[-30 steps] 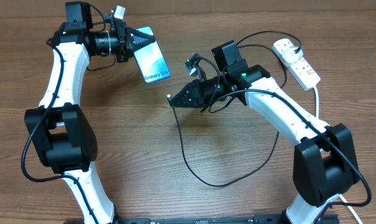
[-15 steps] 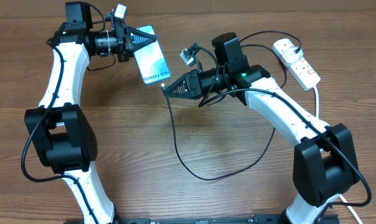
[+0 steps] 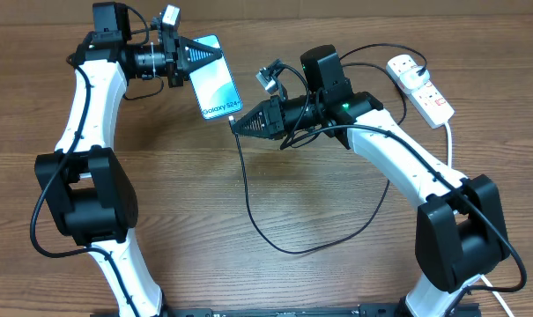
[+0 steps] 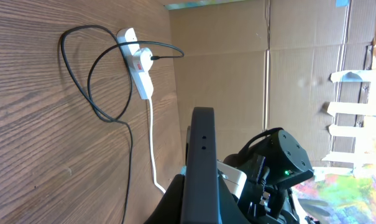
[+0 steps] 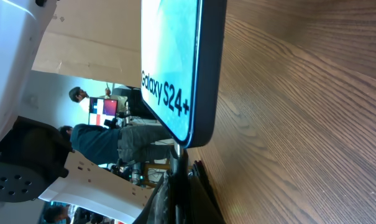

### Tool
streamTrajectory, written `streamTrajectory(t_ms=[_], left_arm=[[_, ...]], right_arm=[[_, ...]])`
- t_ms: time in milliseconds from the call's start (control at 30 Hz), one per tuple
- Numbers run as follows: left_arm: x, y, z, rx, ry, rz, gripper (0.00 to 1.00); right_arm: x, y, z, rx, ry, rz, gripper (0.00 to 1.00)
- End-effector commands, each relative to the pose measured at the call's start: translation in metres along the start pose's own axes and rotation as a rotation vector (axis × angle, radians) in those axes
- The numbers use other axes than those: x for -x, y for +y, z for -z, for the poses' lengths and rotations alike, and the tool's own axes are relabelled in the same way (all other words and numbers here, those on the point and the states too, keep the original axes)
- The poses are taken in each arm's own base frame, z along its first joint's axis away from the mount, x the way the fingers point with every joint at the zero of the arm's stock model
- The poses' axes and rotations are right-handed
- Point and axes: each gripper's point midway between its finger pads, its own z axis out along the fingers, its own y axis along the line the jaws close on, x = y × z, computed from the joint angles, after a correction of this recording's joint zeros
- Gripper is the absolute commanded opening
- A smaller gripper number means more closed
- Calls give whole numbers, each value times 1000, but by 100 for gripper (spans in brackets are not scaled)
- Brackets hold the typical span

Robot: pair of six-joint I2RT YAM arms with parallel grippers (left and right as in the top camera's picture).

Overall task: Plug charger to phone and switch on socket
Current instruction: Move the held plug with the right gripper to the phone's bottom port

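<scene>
My left gripper (image 3: 196, 60) is shut on the phone (image 3: 217, 86), a slim cyan-screened handset with "Galaxy S24" text, held tilted above the table; its dark edge shows in the left wrist view (image 4: 202, 162). My right gripper (image 3: 237, 125) is shut on the charger's tiny connector (image 3: 236, 117), which meets the phone's bottom end (image 5: 188, 93). The thin black charger cable (image 3: 266, 229) loops down over the table and back up to its black plug in the white socket (image 3: 419, 86) at the far right, also in the left wrist view (image 4: 138, 62).
The socket's thick white cord (image 3: 447, 141) runs down the right side past my right arm. Brown cardboard walls (image 4: 237, 62) stand behind the table. The cable loop lies on the wooden table (image 3: 204, 211) between the arms.
My right gripper moved up and left with the connector from close by to the phone's bottom end, dragging the cable loop along. The left gripper and phone held still.
</scene>
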Motion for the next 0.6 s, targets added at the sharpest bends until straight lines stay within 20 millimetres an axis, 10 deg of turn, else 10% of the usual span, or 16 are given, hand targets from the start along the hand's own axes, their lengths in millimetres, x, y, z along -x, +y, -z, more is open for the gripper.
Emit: streamTrajectory(t_ms=[0,567], left_arm=[[-5,-14,1,-49,21,-21,4],[-4,-12,1,-37,16,-9,4]], right_arm=[[1,12,-2,13,1,29,4],[6,15,-9,5,-18,28,4]])
